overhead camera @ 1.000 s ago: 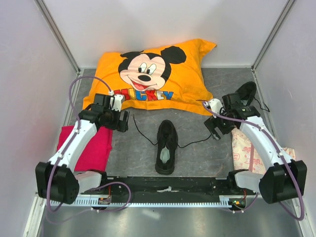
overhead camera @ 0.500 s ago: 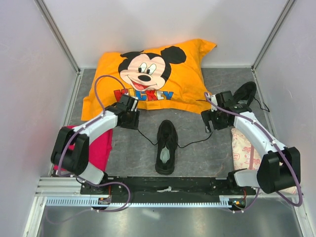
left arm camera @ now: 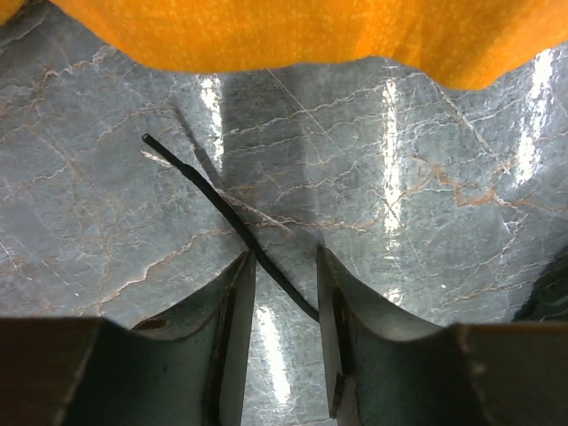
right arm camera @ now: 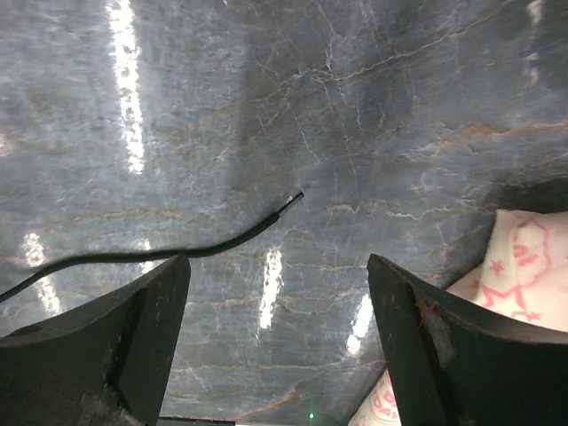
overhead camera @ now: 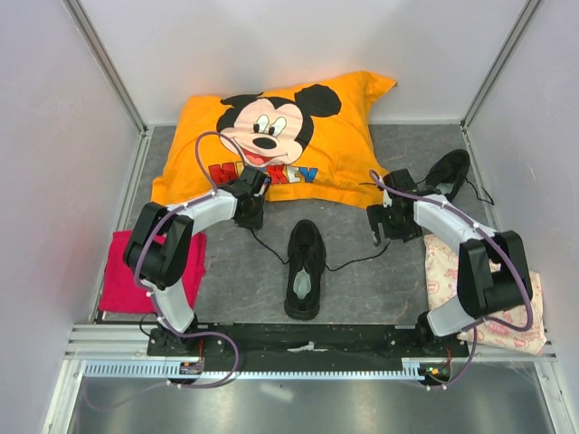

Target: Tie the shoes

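Observation:
One black shoe (overhead camera: 305, 269) lies in the middle of the table, toe away from me, its laces untied and spread to both sides. The other shoe (overhead camera: 450, 172) lies at the back right. My left gripper (overhead camera: 251, 215) is down over the left lace (left arm camera: 209, 191); its jaws have narrowed but still show a gap, and the lace runs slanted between the fingers (left arm camera: 238, 293). My right gripper (overhead camera: 387, 228) stands wide open low over the floor. The right lace's tip (right arm camera: 295, 199) lies just ahead of the right gripper (right arm camera: 277, 262), trailing off past the left finger.
An orange Mickey pillow (overhead camera: 280, 136) fills the back, its edge (left arm camera: 311, 35) just beyond the left gripper. A red cloth (overhead camera: 145, 271) lies at the left, and a pale cloth with pink print (overhead camera: 470, 280) at the right, beside my right finger (right arm camera: 524, 257). Walls enclose three sides.
Both arms swung inward and down toward the middle shoe's lace ends. The left jaws went from wide open to a narrow gap around the left lace. The right jaws stayed wide.

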